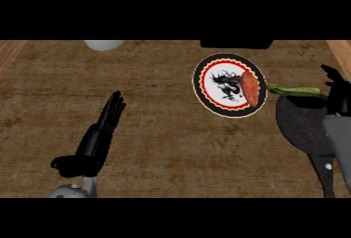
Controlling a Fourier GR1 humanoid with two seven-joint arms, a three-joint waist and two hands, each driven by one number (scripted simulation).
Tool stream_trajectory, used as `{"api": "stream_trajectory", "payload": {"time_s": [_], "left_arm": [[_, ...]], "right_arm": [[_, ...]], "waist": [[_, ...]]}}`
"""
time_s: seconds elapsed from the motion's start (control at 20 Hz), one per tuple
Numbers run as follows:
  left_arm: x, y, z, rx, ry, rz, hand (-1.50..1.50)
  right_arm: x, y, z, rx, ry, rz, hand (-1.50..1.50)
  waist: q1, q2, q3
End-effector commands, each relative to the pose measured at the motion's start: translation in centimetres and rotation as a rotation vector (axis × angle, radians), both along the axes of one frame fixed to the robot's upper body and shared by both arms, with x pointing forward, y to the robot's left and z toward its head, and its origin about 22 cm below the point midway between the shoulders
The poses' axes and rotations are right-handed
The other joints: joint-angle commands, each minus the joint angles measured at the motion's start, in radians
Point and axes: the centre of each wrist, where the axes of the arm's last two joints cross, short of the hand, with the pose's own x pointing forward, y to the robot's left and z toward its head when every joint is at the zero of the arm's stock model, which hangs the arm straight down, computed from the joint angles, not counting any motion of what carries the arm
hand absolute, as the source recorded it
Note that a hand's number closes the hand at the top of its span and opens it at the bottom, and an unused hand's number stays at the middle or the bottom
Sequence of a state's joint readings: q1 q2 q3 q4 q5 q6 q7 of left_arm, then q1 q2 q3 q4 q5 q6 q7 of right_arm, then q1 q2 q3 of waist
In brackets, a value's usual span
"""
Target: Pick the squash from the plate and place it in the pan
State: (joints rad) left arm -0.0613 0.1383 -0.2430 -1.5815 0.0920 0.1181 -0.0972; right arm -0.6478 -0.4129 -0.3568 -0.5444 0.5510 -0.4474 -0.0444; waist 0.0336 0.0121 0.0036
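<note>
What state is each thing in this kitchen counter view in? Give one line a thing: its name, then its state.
Plate: on the counter, left of the pan.
Squash: reaching from the plate's right edge to the pan's rim.
Pan: on the counter; contents hard to tell.
Left hand: open, fingers straight, holding nothing.
Right hand: at the right edge above the pan, fingers unclear.

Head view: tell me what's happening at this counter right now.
The robot is working on moving a green squash, which is just off the right side of a round plate with a red and black rim. It reaches from the plate's edge toward the dark pan just to the right. The right hand is at the view's right edge, above the pan and near the squash; whether it grips anything cannot be told. The left hand rests open at the lower left.
</note>
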Motion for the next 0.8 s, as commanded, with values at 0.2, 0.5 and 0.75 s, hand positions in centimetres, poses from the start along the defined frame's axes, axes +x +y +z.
{"api": "stream_trajectory", "payload": {"time_s": [0.2, 0.5, 0.75], "left_arm": [[-0.8, 1.1, -0.9, -0.004, 0.015, 0.024, 0.0], [-1.4, 1.2, -0.3, 0.003, 0.018, 0.038, 0.0], [-1.6, 1.4, -1.1, 0.003, 0.015, 0.059, 0.0]], "right_arm": [[-1.1, -2.1, 0.0, 0.136, -0.323, -0.038, -1.5], [-4.5, -5.5, 0.0, 0.314, -0.366, 0.021, -1.5], [-8.5, -6.9, -1.6, 0.471, -0.402, 0.14, -1.5]], "waist": [[-0.024, -0.008, -0.002], [-0.049, -0.019, -0.004], [-0.055, -0.021, -0.005]]}}
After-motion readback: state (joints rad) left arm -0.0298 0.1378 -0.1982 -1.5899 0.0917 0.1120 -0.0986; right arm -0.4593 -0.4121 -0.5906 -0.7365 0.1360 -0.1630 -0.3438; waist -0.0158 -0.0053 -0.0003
